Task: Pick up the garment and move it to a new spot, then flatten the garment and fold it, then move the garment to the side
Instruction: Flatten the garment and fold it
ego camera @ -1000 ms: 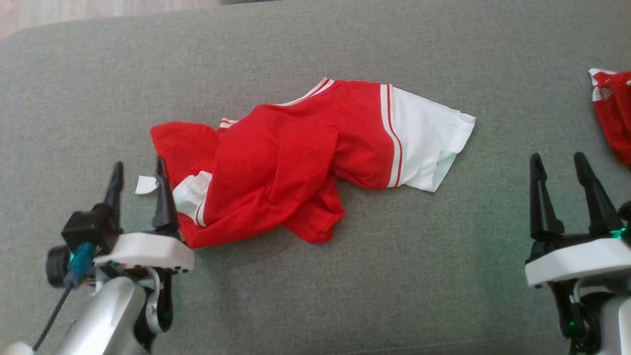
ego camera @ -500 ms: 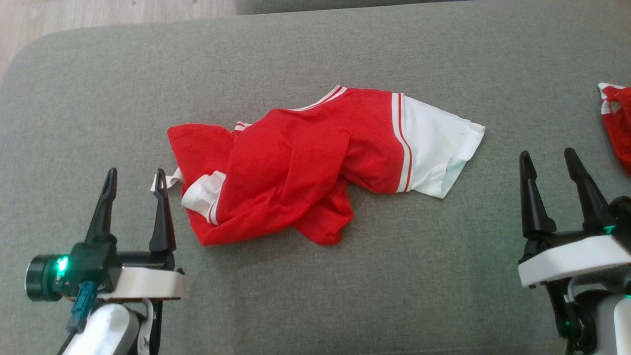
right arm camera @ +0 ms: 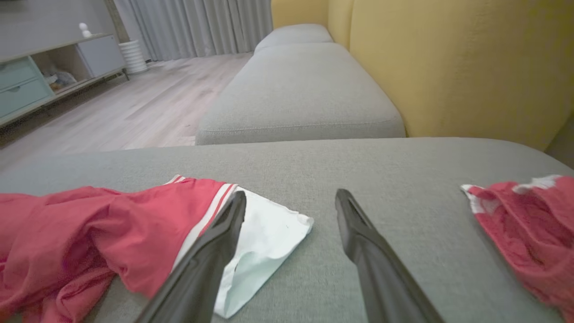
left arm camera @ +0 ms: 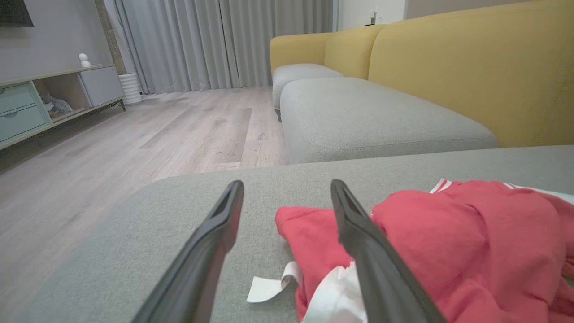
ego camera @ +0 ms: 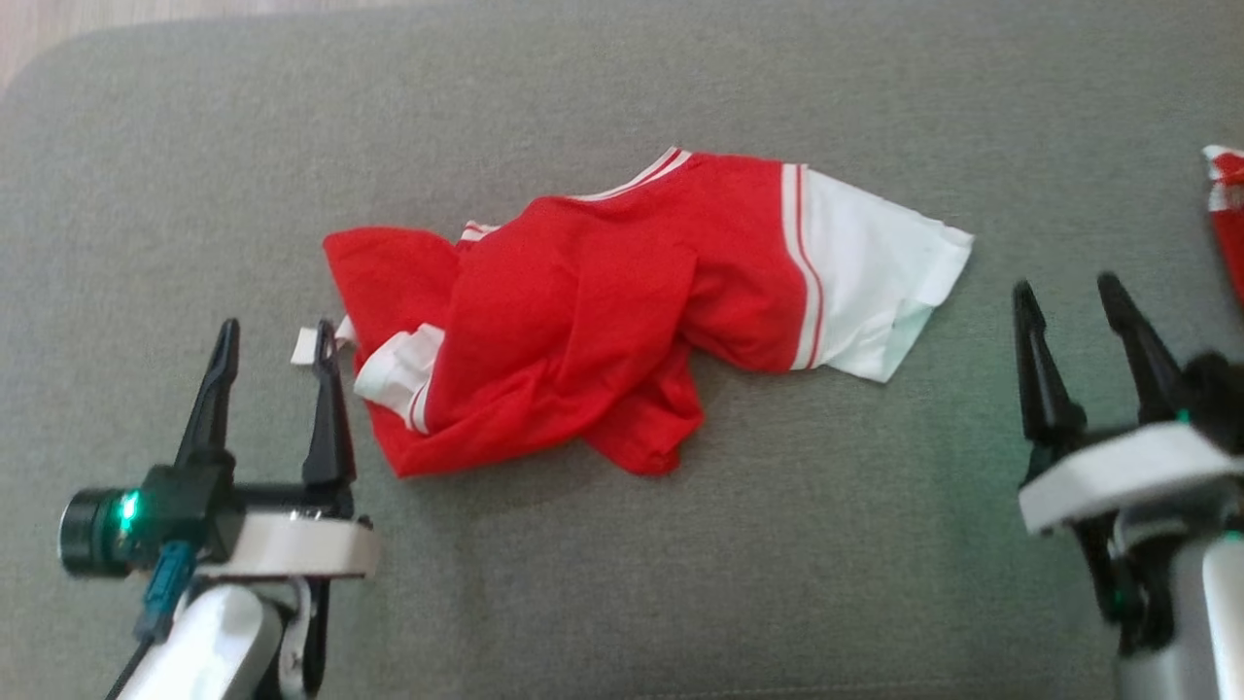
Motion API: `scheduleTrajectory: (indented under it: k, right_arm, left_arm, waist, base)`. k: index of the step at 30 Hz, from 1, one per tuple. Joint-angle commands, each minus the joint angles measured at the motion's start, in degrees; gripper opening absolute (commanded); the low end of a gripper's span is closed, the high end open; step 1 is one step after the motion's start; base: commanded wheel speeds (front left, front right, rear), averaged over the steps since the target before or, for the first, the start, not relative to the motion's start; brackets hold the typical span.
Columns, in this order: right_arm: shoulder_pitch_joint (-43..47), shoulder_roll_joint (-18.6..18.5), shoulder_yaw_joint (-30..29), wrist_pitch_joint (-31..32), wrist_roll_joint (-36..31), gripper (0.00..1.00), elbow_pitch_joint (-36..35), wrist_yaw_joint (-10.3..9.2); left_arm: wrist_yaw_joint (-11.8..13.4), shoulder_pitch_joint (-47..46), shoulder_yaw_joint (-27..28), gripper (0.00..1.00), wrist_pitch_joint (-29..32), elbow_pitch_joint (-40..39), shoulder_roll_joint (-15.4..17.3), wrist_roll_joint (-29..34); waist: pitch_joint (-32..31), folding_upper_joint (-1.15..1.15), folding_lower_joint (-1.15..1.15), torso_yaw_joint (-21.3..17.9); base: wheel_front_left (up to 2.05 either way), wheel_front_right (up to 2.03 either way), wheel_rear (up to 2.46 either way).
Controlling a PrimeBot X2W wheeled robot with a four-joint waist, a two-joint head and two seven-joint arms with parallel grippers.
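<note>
Presently, item one: my left gripper (ego camera: 276, 331), jaws spread wide and holding nothing, poised over the grey cushion (ego camera: 680, 564) at the left end of the garment. In the left wrist view a small white tag (left arm camera: 264, 289) lies on the cushion between my two fingers, and the inner finger (left arm camera: 358, 237) crosses in front of the red cloth.

Item two: my right gripper (ego camera: 1064, 284), likewise wide and empty, standing just off the garment's right end. In the right wrist view its left finger (right arm camera: 210, 255) overlaps the edge of the white sleeve (right arm camera: 264, 237); whether it touches, I cannot tell.

Item three: the garment (ego camera: 583, 311), one red shirt with white striped trim, lying crumpled and partly folded over itself in the middle of the cushion, between my two grippers.

Item four: a second red and white garment (ego camera: 1226, 209), bunched at the far right of the cushion, well apart from the first.

Item five, surroundings: yellow sofa back (left arm camera: 471, 67), pale wood floor (left arm camera: 157, 134), grey curtains (left arm camera: 202, 40), low cabinet (left arm camera: 27, 107).
</note>
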Motion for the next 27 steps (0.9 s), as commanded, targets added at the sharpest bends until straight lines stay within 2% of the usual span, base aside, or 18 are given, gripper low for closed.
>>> scheduleTrajectory:
  k: [1,7,8,11,20,25,27]
  right_arm:
    - [-3.75,-1.92,1.82,-0.2,0.33,1.0,-0.8,-0.04]
    - [-15.03,-6.22,7.92,-0.58,4.98,1.0,9.17,-0.04]
    - [-19.41,-7.82,10.75,-0.06,6.41,1.0,12.97,-0.04]
    - [-25.93,-10.29,16.14,1.35,9.1,1.0,18.53,-0.04]
    - [-41.06,-16.27,35.64,11.0,18.01,1.0,32.68,-0.04]
    - [-45.82,-17.35,41.88,16.3,21.16,1.0,38.31,-0.04]
    - [-47.4,-17.79,45.2,21.15,22.56,1.0,41.43,-0.04]
  left_arm:
    - [-0.17,-3.68,2.16,1.0,0.11,-1.59,0.9,-0.25]
    - [-1.13,-8.09,0.2,1.0,0.05,-0.59,-1.95,0.55]
    - [-1.86,-9.84,-0.54,1.0,-0.17,0.16,-3.01,0.82]
    - [-2.95,-12.32,-1.61,1.0,-0.65,1.82,-4.93,1.11]
    - [-5.73,-15.49,-2.73,1.0,-2.34,7.72,-9.66,1.04]
    - [-6.53,-15.67,-2.36,1.0,-2.68,9.21,-10.67,1.2]
    - [-6.82,-15.68,-2.14,1.0,-2.77,9.73,-11.06,1.35]
  waist:
    - [1.1,0.0,0.0,0.87]
    - [5.39,0.0,0.0,4.26]
    - [7.09,0.0,0.0,5.86]
    - [9.25,0.0,0.0,8.32]
    - [10.44,0.0,0.0,12.81]
    - [10.11,0.0,0.0,13.45]
    - [9.9,0.0,0.0,13.57]
  base:
    - [0.0,0.0,0.0]
    - [0.0,0.0,0.0]
    - [0.0,0.0,0.0]
    - [0.0,0.0,0.0]
    - [0.0,0.0,0.0]
    - [0.0,0.0,0.0]
    - [0.0,0.0,0.0]
